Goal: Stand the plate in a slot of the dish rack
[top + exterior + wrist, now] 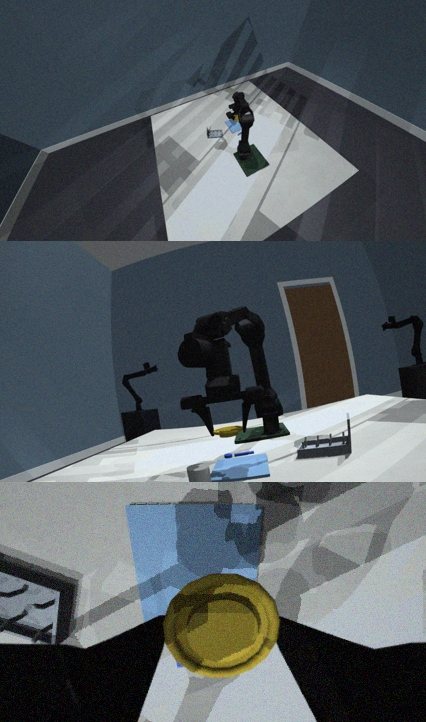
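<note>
The yellow plate (236, 118) (228, 431) (222, 627) is round and roughly level, its rim touched on two opposite sides by the fingers. My gripper (228, 433) (220, 622) is shut on the plate and holds it in the air, above the blue mat. In the top view the arm partly hides the plate. The dish rack (215, 137) (324, 453) (67, 609) is grey with short upright pegs and one tall post at an end. It stands to the right of the plate in the exterior view and shows at the left edge of the wrist view. Its slots hold nothing that I can see.
A light blue mat (232, 126) (253, 463) (155, 532) lies below the plate. A blue bar (244, 453) and a small blue disc (228, 455) lie beside it. A grey cylinder (198, 473) stands at the mat's left in the exterior view. The arm's base is on a green board (253, 168) (246, 436).
</note>
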Available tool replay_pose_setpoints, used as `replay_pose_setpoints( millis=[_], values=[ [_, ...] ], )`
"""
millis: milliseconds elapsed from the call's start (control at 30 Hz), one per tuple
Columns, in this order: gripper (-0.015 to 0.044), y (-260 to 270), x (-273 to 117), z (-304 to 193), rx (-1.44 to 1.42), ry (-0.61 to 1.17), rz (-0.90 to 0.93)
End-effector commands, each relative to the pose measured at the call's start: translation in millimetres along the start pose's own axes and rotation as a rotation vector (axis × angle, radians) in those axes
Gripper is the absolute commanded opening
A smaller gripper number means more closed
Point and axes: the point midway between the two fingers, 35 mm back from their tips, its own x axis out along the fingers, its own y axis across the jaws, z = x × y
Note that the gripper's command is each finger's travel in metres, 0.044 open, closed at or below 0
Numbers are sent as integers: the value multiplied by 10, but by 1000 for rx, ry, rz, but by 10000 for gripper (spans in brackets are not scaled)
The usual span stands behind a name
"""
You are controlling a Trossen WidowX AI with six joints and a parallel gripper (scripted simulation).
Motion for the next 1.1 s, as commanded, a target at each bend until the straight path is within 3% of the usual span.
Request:
replay_pose_setpoints(
  millis=[0, 833, 1067],
  values=[
    [0, -7, -173, 21, -1, -7, -1],
    [0, -7, -909, 19, -6, -6, -1],
    [0, 116, -915, 10, -226, -7, -1]
  ],
)
